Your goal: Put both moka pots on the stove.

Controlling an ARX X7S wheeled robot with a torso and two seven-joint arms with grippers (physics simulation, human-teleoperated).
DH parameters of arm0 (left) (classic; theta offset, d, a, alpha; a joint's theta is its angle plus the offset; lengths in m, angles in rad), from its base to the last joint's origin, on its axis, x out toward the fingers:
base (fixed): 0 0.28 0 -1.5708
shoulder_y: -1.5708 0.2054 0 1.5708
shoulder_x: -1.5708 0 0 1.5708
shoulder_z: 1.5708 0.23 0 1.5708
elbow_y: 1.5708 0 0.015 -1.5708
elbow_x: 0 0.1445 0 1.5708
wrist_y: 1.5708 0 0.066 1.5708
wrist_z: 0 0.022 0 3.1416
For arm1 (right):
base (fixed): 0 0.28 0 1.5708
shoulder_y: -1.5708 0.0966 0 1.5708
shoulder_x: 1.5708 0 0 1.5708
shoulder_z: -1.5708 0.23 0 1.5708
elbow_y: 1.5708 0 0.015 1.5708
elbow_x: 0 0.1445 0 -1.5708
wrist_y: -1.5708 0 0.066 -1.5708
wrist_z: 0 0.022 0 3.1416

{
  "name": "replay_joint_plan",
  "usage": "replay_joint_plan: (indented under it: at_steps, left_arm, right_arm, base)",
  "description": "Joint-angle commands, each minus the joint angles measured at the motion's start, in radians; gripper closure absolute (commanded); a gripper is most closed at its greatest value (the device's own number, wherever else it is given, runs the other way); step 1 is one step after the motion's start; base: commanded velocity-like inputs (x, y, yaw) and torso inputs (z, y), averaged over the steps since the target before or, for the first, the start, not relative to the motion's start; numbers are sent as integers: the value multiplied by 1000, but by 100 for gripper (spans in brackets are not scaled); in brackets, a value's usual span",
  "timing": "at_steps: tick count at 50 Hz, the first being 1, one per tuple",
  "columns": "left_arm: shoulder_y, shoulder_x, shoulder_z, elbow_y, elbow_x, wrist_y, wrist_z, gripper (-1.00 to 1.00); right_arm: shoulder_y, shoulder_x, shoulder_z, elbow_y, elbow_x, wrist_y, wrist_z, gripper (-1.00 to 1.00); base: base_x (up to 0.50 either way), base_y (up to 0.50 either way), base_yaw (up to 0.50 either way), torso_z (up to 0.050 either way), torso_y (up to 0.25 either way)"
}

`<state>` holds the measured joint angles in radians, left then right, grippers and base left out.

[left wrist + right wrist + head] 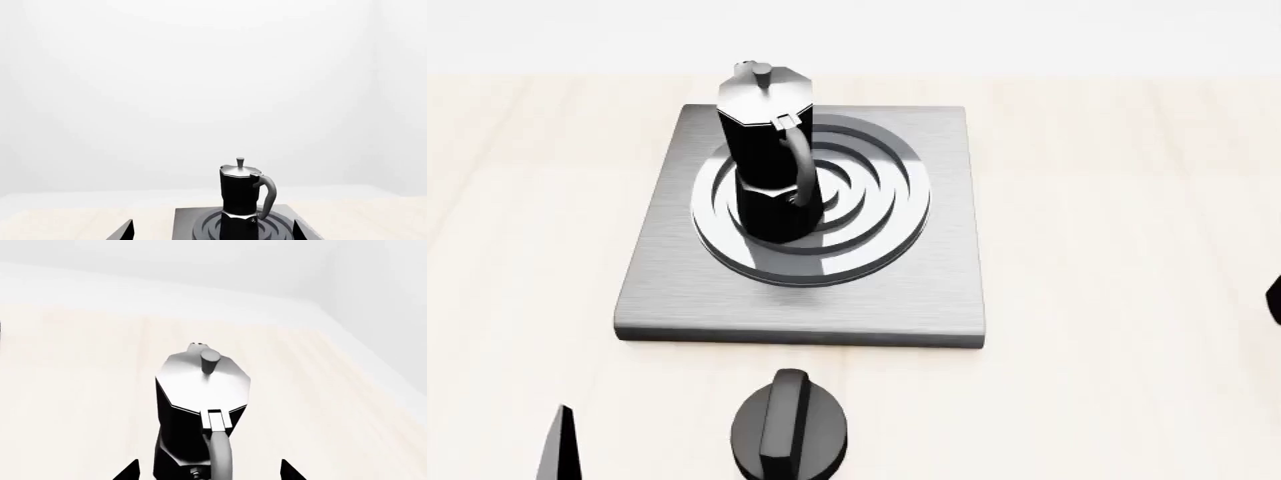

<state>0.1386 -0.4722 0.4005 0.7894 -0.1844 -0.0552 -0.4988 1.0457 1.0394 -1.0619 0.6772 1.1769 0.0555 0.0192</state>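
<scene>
While one moka pot (769,150) is already parked upright on the ring burner of the stove (934,290), the second moka pot (200,410) is seen clearly only in the right wrist view, standing upright on the bare counter (80,390), so roughly half the job can be called done. The right gripper (208,471) is lined up on that pot's handle, fingers spread wide either side, nothing clamped yet, probably so the handle gets pinched. The left gripper (213,232) is open too and holds nothing, both finger tips showing near the stove pot. Its exact distance from that pot can't really be judged. A black knob (790,425) sits on the counter just in front of the stove.
</scene>
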Motion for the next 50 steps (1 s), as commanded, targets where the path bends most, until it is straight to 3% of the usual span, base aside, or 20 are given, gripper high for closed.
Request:
replay_joint_plan:
  at_steps: [1, 36, 43, 48, 50]
  left_arm:
    - [-2, -1, 3, 2, 0, -5, -3, -100]
    - [-11, -3, 18, -6, 9, -9, -8, -100]
    - [-10, -5, 17, -10, 10, -2, -9, -100]
    - [-9, -5, 18, -22, 10, 8, -8, -100]
    - [-9, -5, 19, -21, 11, 9, -8, -100]
  right_arm:
    - [-6, -47, -1, 82, -16, -23, -16, -100]
    - [12, -211, 3, 347, -75, -127, -60, -100]
    - [31, -281, 3, 491, -92, -168, -119, -100]
    - [14, -241, 5, 395, -81, -134, -63, -100]
    - [29, -279, 5, 482, -90, -157, -103, -100]
  base:
    - [0, 0, 0, 0, 0]
    - [0, 0, 0, 0, 0]
    - [0, 0, 0, 0, 0]
    - [0, 0, 0, 0, 0]
    - [0, 0, 0, 0, 0]
